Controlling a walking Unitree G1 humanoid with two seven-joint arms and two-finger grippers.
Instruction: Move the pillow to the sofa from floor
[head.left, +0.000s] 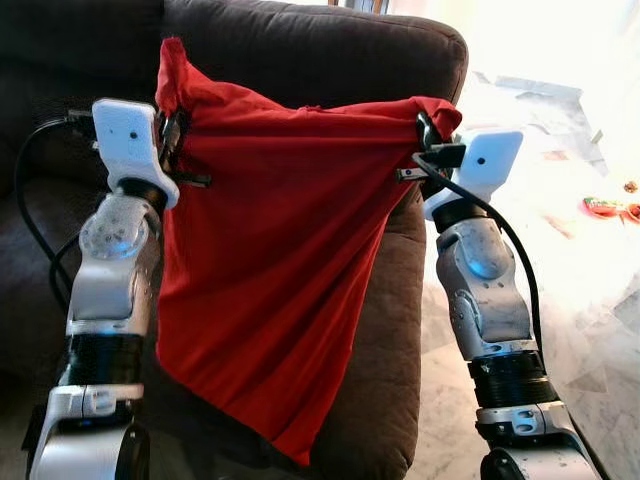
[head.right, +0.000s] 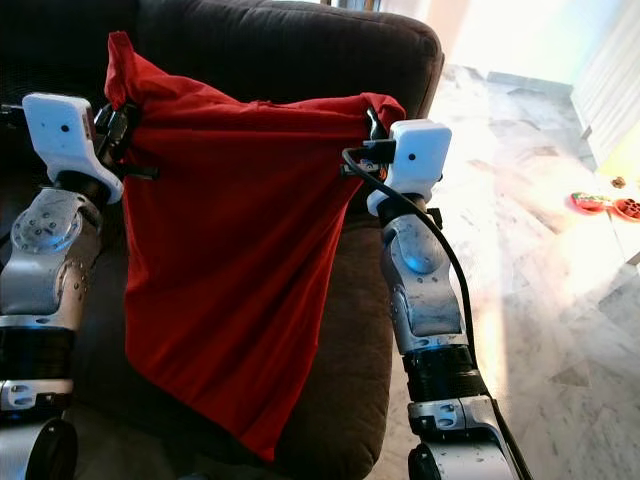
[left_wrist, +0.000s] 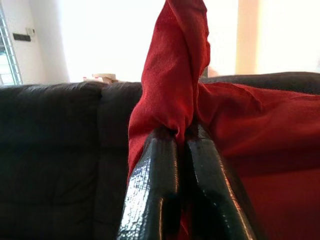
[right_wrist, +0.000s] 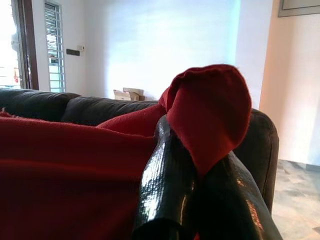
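- L gripper (left_wrist: 182, 137) clamped on one top corner of red pillow cover (head.left: 265, 270); R gripper (right_wrist: 197, 165) pinches the other.
- Cover hangs limp betw. both arms, in front of dark sofa (head.left: 330, 50), above seat.
- Risk: thin cloth slips from a pinch, drops to marble floor (head.right: 540, 260).

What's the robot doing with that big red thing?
The robot is holding up a limp red pillow by its two top corners in front of the dark sofa. The left pincer is shut on one corner and the right pincer on the other. The pillow hangs off the floor.
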